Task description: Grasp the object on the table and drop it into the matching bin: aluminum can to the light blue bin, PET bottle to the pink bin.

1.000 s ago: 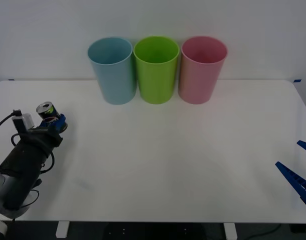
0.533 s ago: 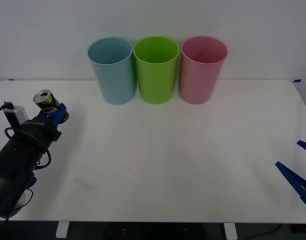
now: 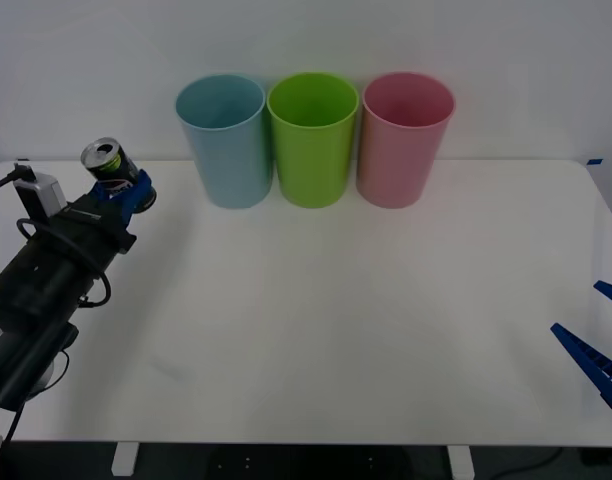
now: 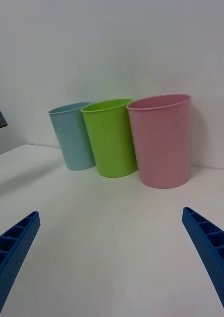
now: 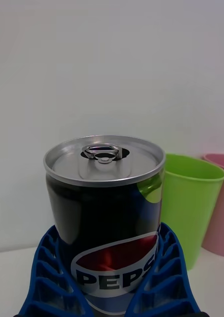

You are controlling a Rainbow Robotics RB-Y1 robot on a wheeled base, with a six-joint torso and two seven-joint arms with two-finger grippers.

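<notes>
Left gripper point(image 3: 126, 190) was clamped around the aluminum can point(image 3: 108, 161), blue ribbed fingers point(image 5: 164, 277) wrapping both sides of the lower body. Can was off the table point(image 3: 316, 310), lifted over the far-left part of the top. Long axis near upright, top leaning slightly to about 11 o'clock in the front view; silver pull-tab end up.

Key relation: the light blue bin point(image 3: 226, 140) lay at roughly 2 o'clock from the held can in the front view, near but clearly apart, with the open rim a bit higher in frame than the can top. Judged next move: carry right and up to clear that rim, then release. Left arm was plainly the nearer one. Lime green bin point(image 3: 312, 138) stood just beside the light blue one, the pink bin point(image 3: 405, 138) next along, the three rims close to touching, so overshooting to the right would land in the wrong bin.

Right gripper point(image 3: 598, 340) sat parked at the near right edge of the table, fingers spread wide, holding nothing; well apart from everything.

Materials: can was smooth glossy metal, dark body, brushed silver lid, red, white and blue label; rigid, small cylinder. Bins were matte plastic, tapered, wider at the rim. Table white, smooth, flat.
</notes>
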